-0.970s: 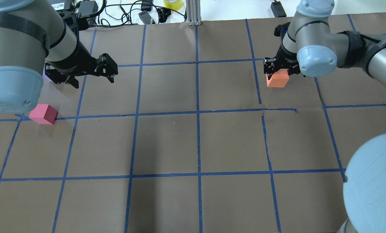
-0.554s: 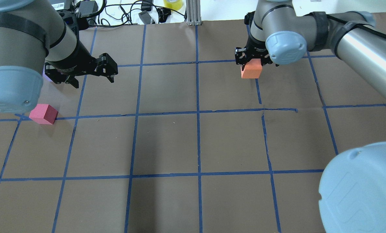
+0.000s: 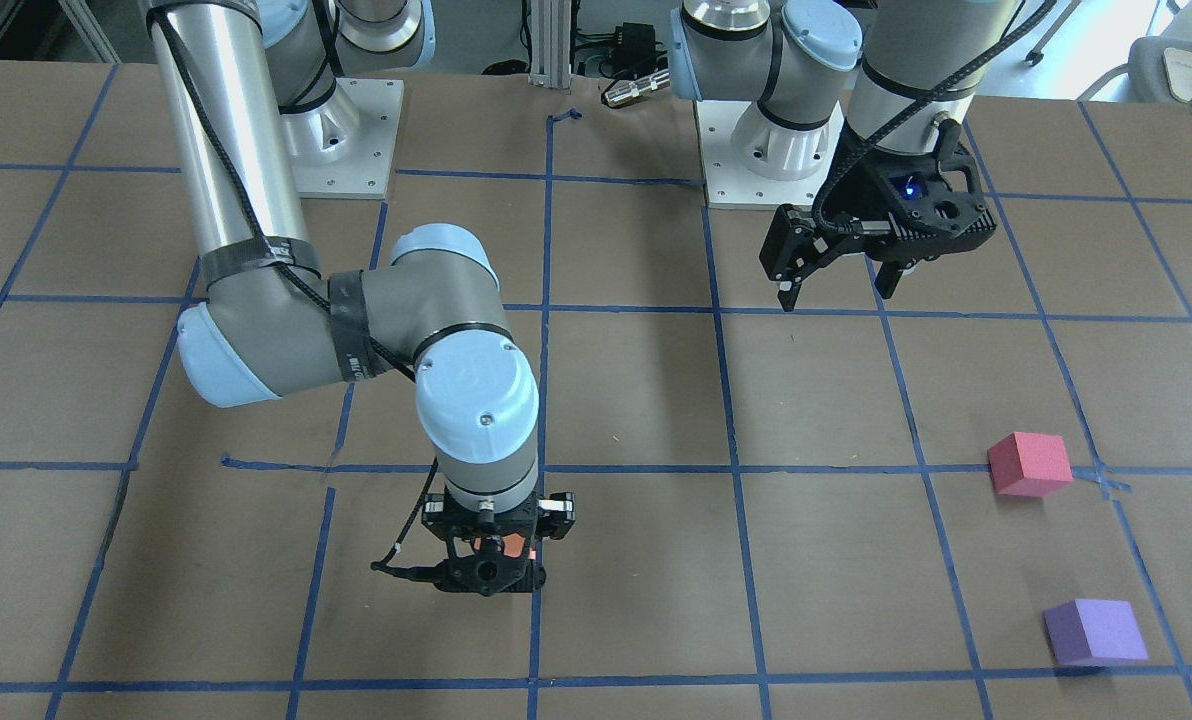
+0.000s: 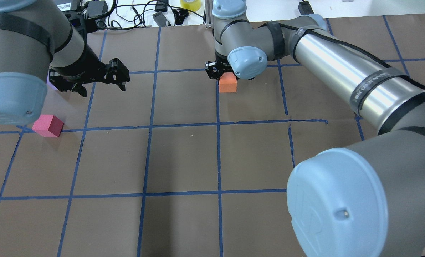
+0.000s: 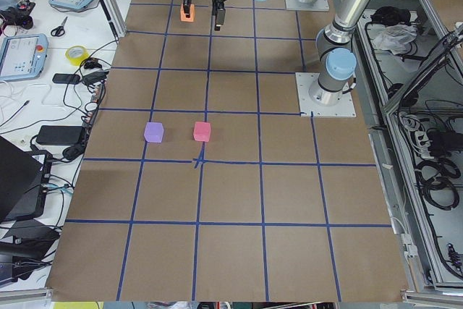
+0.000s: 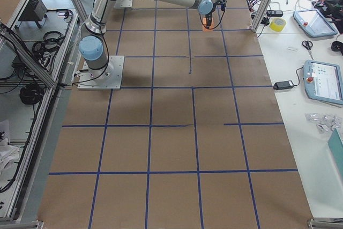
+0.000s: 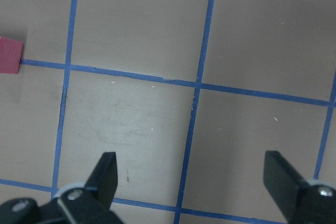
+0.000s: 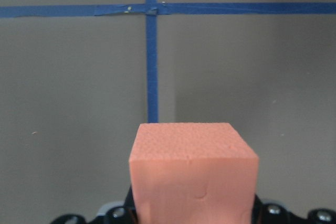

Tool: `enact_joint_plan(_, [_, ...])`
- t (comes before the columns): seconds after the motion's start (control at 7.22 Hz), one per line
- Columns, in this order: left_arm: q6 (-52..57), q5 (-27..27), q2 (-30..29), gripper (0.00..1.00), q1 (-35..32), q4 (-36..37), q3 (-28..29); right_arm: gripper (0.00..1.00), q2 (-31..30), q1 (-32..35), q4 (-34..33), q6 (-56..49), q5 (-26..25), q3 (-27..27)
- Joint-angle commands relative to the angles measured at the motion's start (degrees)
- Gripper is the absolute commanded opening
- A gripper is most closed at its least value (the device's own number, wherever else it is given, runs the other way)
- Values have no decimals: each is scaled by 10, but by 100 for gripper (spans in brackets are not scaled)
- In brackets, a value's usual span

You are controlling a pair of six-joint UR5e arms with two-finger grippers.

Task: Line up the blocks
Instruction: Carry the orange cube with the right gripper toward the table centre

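Note:
My right gripper is shut on the orange block, over the middle blue tape line in the far half of the table. The block fills the lower middle of the right wrist view and only a sliver shows from the front. The pinkish-red block lies on the table at the left, and shows from the front too. The purple block lies beyond it, mostly hidden behind my left arm in the overhead view. My left gripper is open and empty, hovering right of both blocks.
Brown paper with a blue tape grid covers the table. An aluminium post, cables and a yellow tape roll sit along the far edge. Both arm bases stand at the robot's side of the table.
My right arm has swept left with the orange block, from the right part of the table to the middle tape line. My left arm and the other blocks have not moved.

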Motion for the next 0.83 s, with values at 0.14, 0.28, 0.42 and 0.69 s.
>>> enact_joint_plan(0.14, [0,0,0,100,0,1,1,0,51,44,0,36,3,-35])
enact_joint_plan(0.28, [3,0,1,100,0,1,3,0,58,47,-1,43,7,-35])
enact_joint_plan(0.42, [3,0,2,100,0,1,2,11,64,52,-4,51,7,-36])
enact_joint_plan(0.69, [3,0,1,100,1,3,1,99,65,54,-18,47,7,-37])
